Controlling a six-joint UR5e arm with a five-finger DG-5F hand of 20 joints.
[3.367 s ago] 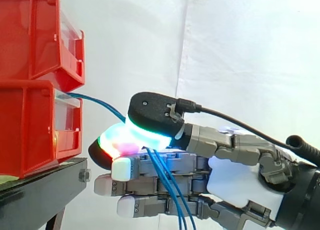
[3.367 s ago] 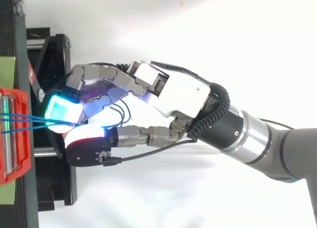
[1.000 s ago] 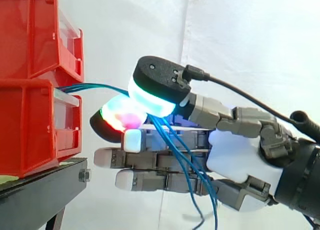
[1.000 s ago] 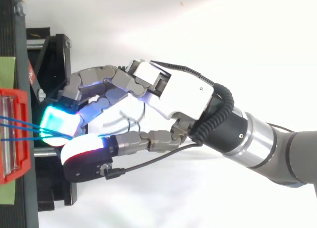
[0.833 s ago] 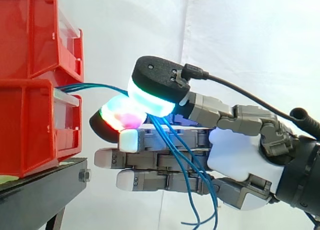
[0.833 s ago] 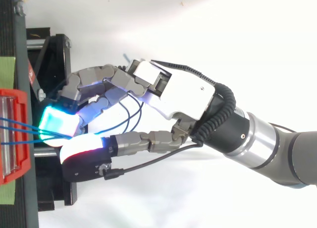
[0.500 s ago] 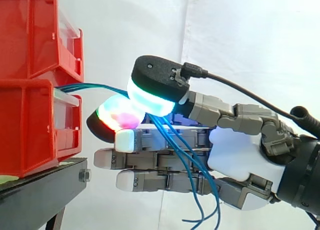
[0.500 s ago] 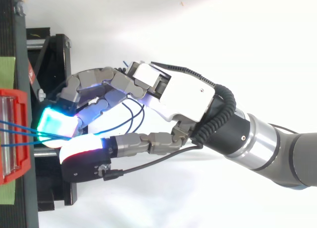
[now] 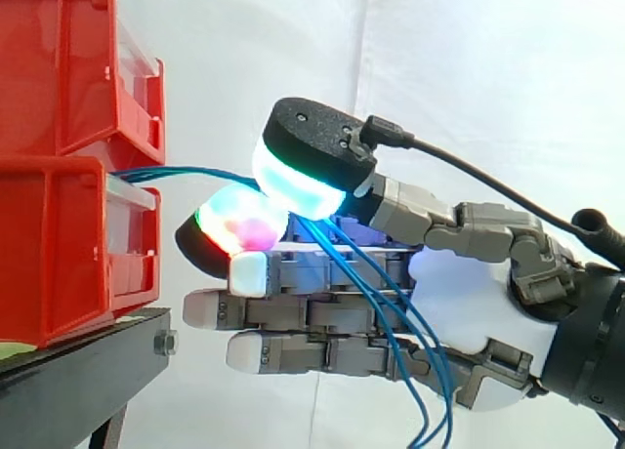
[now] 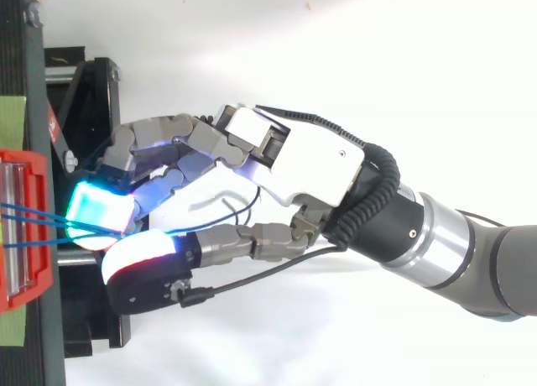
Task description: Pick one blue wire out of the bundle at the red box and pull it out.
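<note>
hand: robot hand (image 9: 469,303), white hard-shell palm, grey metal-link fingers, thick rounded pads; thumb pad and one fingertip (image 9: 293,183) closed in a pinch on the wires, glowing cyan-green and red-magenta; the other fingers lie straight and level, pointing at the bins, holding nothing.
wires: thin blue wires (image 9: 186,173), smooth and round, flexible; they sit between the lower bin's front and the hand.
wire axis: roughly level from the bin's front rightward to the pinch, then bent down across the straight fingers, loose ends hanging below the hand (image 9: 415,371); in the top view they run left to right over the bin (image 10: 29,211).
wire count: about three strands told apart; exact number unclear where they bunch at the pinch.
bins: two red plastic bins, boxy, glossy, stacked, upper (image 9: 59,68) on lower (image 9: 59,244); each with a clear plastic front panel; wires come out at the top of the lower one.
stand: one black metal stand (image 9: 78,361), flat-edged, bolt at its corner, under the bins.
strip: one olive-green flat strip (image 10: 13,117) beside the bin in the top view.
backdrop: white cloth curtain (image 9: 488,78), soft folds.
</note>
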